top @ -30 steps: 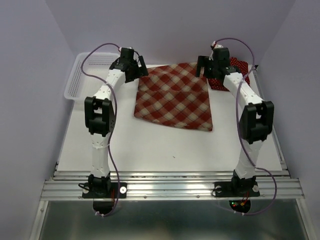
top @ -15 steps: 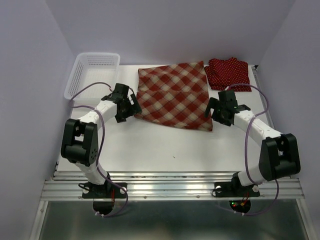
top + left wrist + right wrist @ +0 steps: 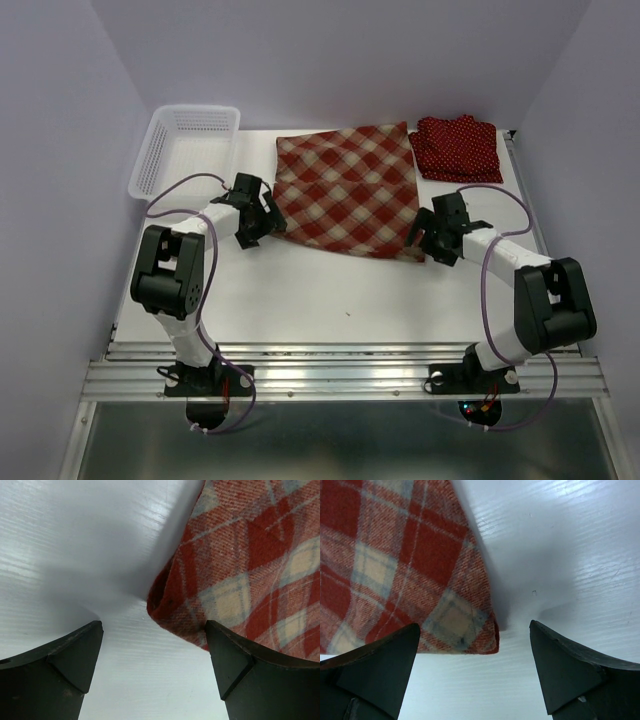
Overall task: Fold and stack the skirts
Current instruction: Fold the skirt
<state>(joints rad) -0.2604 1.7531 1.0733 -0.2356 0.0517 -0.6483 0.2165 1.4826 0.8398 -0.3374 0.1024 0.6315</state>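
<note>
The left fingers (image 3: 65, 665) stand wide apart, clamped on nothing. In the gap between them, a little ahead of the tips, lies the near left corner of the plaid skirt (image 3: 250, 570), its hem slightly folded under there. The cloth runs on from that corner past the right-hand finger, and whether it touches that finger cannot be told. Ahead of the other finger there is only the bare white surface (image 3: 75, 555).

The right fingers (image 3: 570, 670) are likewise spread wide and hold nothing. The skirt's near right corner (image 3: 385, 565) lies between them, closer to the right-hand finger, and its near edge runs off behind the left-hand finger. The right-hand finger has only bare surface ahead of it.

Seen from above, the plaid skirt (image 3: 350, 195) lies flat and opened out between the two pairs of fingers, stretching away from them toward the far side of the surface (image 3: 330, 290). Beyond the right fingers, well apart from them and just beside the plaid skirt's far right corner, sits a bunched heap of dark red polka-dot cloth (image 3: 458, 148); how many skirts it holds cannot be told. Beyond the left fingers and off to their left stands a white mesh basket (image 3: 150, 160) at the far left corner.
</note>
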